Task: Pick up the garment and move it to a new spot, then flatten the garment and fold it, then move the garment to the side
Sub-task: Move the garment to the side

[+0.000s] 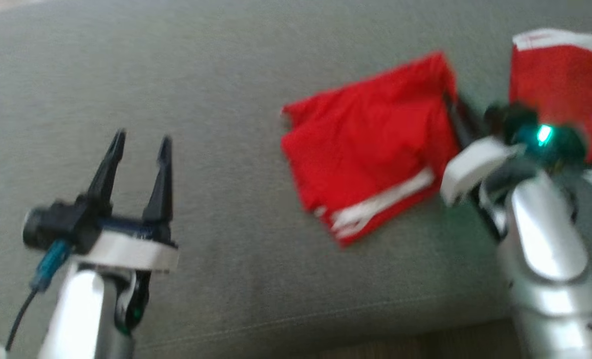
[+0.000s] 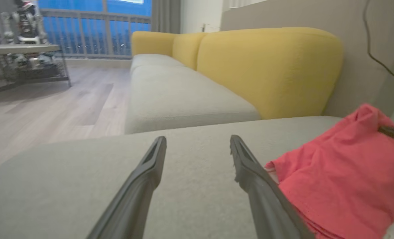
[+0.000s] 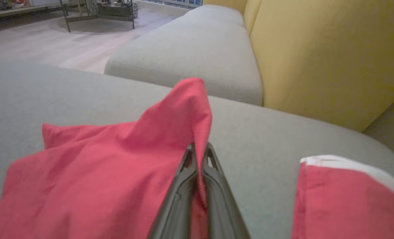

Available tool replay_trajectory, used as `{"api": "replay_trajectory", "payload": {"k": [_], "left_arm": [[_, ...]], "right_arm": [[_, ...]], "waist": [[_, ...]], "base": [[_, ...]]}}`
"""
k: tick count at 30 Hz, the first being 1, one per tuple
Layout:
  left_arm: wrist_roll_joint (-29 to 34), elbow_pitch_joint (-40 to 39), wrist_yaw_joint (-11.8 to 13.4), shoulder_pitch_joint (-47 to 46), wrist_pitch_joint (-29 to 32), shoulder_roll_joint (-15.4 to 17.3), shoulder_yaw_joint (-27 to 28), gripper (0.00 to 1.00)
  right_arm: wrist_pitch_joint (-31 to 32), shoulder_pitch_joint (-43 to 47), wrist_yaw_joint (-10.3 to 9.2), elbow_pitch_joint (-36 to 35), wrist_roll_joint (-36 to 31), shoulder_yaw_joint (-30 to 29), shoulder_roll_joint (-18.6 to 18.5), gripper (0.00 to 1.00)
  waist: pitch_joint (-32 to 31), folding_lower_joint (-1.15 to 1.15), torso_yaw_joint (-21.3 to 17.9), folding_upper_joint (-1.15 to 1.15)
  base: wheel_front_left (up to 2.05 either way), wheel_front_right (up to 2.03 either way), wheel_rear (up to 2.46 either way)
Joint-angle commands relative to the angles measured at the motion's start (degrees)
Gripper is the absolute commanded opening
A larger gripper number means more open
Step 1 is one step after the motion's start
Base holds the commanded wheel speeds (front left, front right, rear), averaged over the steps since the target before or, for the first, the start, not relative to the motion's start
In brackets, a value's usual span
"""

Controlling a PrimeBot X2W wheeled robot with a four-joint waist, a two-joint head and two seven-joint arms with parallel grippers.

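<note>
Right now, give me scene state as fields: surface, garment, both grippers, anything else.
surface: grey sofa cushion
garment: red with white stripes, lying loosely folded on the cushion
right gripper: shut on a raised edge of the garment
left gripper: open, holding nothing, left of the garment
other: second red piece with white band, right of the garment
</note>
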Motion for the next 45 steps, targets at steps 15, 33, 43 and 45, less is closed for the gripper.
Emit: {"api": "replay_trajectory", "payload": {"k": [15, 33, 43, 45], "left_arm": [[0.43, -5.47, -0.35, -12.14, -0.31, 13.83, -11.01, 1.0], [-1.01, -5.98, 0.0, -10.91, -0.31, 12.52, -9.43, 1.0], [-3.17, -3.35, 1.34, -8.14, -0.31, 4.9, -5.16, 1.0], [-3.05, -3.98, 2.02, -7.04, -0.31, 3.15, -3.04, 1.0]], "right_arm": [[2.99, -9.45, -0.03, -8.63, -4.79, -13.01, -1.53, 0.0], [-2.26, -10.51, -0.03, -10.15, -7.57, -20.17, 0.35, 1.0], [-2.56, -5.39, -0.03, -13.77, -3.27, -11.47, 0.37, 1.0], [-3.03, -3.62, -0.03, -14.27, 0.26, -9.07, 0.37, 1.0]], "waist": [[13.86, -0.01, -14.47, 0.0], [14.35, -0.01, -13.35, 0.0], [4.94, -0.01, -5.31, 0.0], [3.12, -0.01, -3.5, 0.0]], "base": [[0.0, 0.0, 0.0], [0.0, 0.0, 0.0], [0.0, 0.0, 0.0], [0.0, 0.0, 0.0]]}}
